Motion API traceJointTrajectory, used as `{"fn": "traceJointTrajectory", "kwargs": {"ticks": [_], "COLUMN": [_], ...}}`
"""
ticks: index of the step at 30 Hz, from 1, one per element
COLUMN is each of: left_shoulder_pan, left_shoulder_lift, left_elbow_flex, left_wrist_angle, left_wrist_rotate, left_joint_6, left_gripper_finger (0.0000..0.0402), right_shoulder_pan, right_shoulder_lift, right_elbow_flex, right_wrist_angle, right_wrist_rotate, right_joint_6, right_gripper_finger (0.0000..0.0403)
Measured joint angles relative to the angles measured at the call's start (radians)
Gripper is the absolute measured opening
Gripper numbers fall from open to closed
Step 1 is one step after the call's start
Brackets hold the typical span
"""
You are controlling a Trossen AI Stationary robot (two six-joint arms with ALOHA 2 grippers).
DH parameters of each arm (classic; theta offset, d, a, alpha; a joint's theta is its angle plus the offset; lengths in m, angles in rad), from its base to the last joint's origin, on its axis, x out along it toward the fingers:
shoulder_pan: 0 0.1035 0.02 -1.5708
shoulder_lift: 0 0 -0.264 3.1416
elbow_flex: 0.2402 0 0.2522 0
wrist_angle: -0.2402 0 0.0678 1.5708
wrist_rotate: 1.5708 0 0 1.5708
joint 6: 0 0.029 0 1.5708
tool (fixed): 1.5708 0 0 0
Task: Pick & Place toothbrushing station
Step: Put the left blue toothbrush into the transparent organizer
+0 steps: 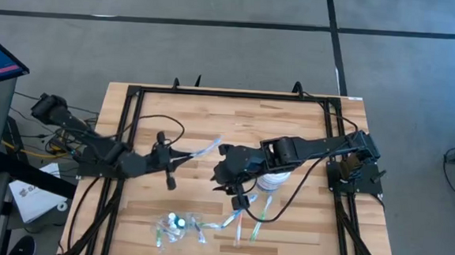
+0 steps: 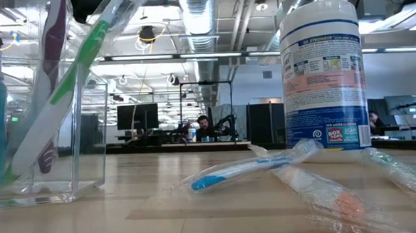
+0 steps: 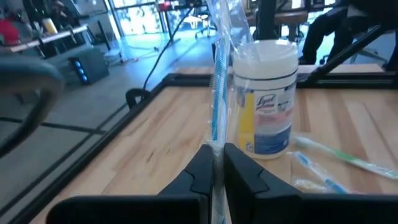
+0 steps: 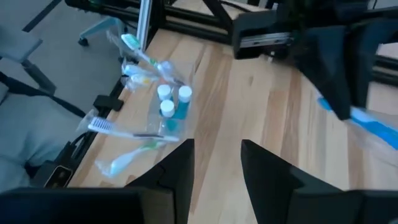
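Note:
My left gripper (image 1: 176,158) hangs above the table's middle left, shut on a wrapped blue toothbrush (image 3: 216,93) that sticks out past the fingers. My right gripper (image 4: 217,163) is open and holds nothing, above the table's middle, near the white wipes canister (image 1: 273,178). Small blue white-capped bottles (image 4: 171,102) stand in a clear holder (image 1: 176,224) near the front edge. More wrapped toothbrushes (image 1: 243,220) lie flat on the wood beside them. In the low view a green toothbrush (image 2: 64,88) leans in a clear holder. My left gripper pinches the wrapped toothbrush between its two fingers, close to one end (image 3: 216,152); a short bit of wrapper shows behind the fingers. The fingers come nearly level from the table's left side. The brush is lifted clear, pointing away toward the far right (image 1: 210,145).
The Lysol wipes canister (image 3: 264,99) stands upright mid-table, close in front of my left gripper. A black frame (image 1: 214,95) borders the table's far and side edges. Bare wood lies at the far half and the right front.

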Motion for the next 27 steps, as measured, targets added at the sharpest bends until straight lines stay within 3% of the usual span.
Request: {"fn": "traceJointTrajectory", "kwargs": {"ticks": [6,12,15,19,27], "left_shoulder_pan": [-0.089,-0.128,-0.131,-0.131,-0.127], "left_shoulder_lift": [0.0,0.0,0.0,0.0,0.0], "left_elbow_flex": [0.0,0.0,0.0,-0.03,-0.09], "left_wrist_angle": [0.029,0.062,0.065,0.13,0.44], "left_wrist_rotate": [-0.111,-0.14,-0.148,-0.148,0.017], "left_joint_6": [0.024,0.049,0.049,0.058,0.198], "left_gripper_finger": [0.001,0.001,0.0011,0.001,0.0012], "right_shoulder_pan": [-0.015,-0.024,-0.019,-0.012,-0.016], "right_shoulder_lift": [-0.003,-0.051,-0.12,-0.246,-0.388], "right_elbow_flex": [-0.066,-0.163,-0.252,-0.425,-0.771], "right_wrist_angle": [0.055,0.148,0.201,0.405,0.83], "right_wrist_rotate": [0.023,0.021,0.019,0.017,0.015], "right_joint_6": [-0.027,-0.059,-0.061,-0.06,-0.037], "right_gripper_finger": [0.012,0.0103,0.0091,0.0077,0.0072]}}
